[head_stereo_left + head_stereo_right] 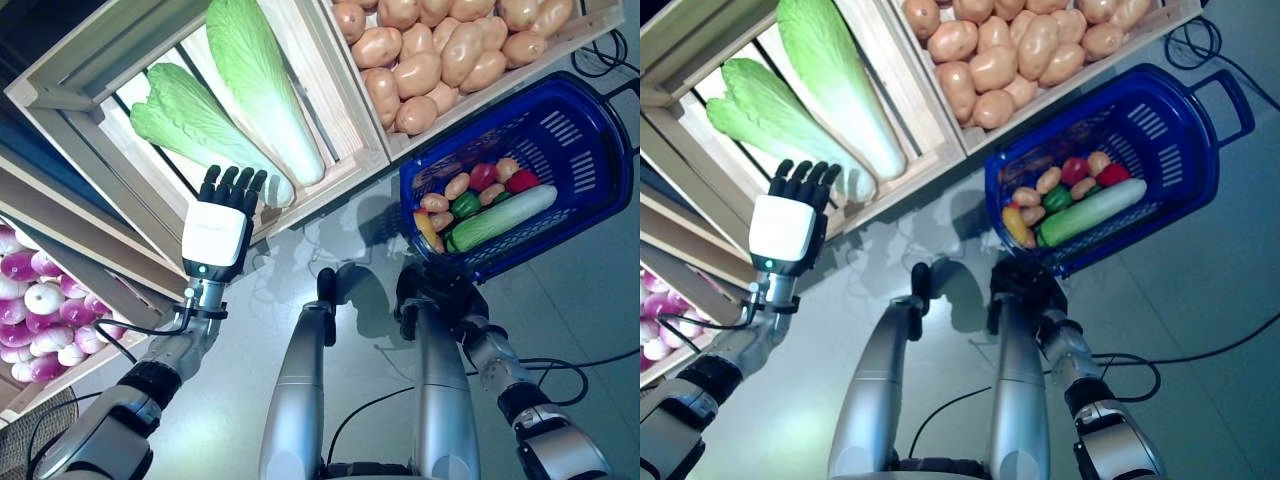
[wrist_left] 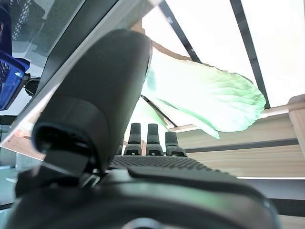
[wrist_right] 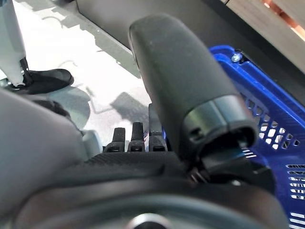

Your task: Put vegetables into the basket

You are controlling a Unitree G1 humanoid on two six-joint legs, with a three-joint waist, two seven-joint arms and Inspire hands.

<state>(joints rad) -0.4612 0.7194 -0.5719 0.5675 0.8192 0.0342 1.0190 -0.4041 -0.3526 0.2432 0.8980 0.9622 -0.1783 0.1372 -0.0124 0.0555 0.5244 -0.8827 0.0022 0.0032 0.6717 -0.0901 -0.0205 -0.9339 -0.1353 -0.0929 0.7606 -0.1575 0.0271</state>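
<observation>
Two pale green napa cabbages (image 1: 200, 125) lie in a slatted wooden crate (image 1: 340, 120) on the stand. My left hand (image 1: 215, 235) is raised in front of that crate, open, with its fingertips (image 1: 232, 180) at the stalk end of the nearer cabbage (image 2: 205, 90) and nothing held. The blue plastic basket (image 1: 600, 130) stands on the floor to the right and holds a napa cabbage, small potatoes, a red pepper (image 1: 522, 181) and a green pepper (image 1: 464, 204). My right hand (image 1: 430, 295) hangs low beside the basket's near rim (image 3: 267, 124), open and empty.
A crate of potatoes (image 1: 440, 50) sits right of the cabbage crate, above the basket. A lower crate at the far left holds purple and white onions (image 1: 40, 300). Grey floor (image 1: 590, 300) lies between the stand and the basket.
</observation>
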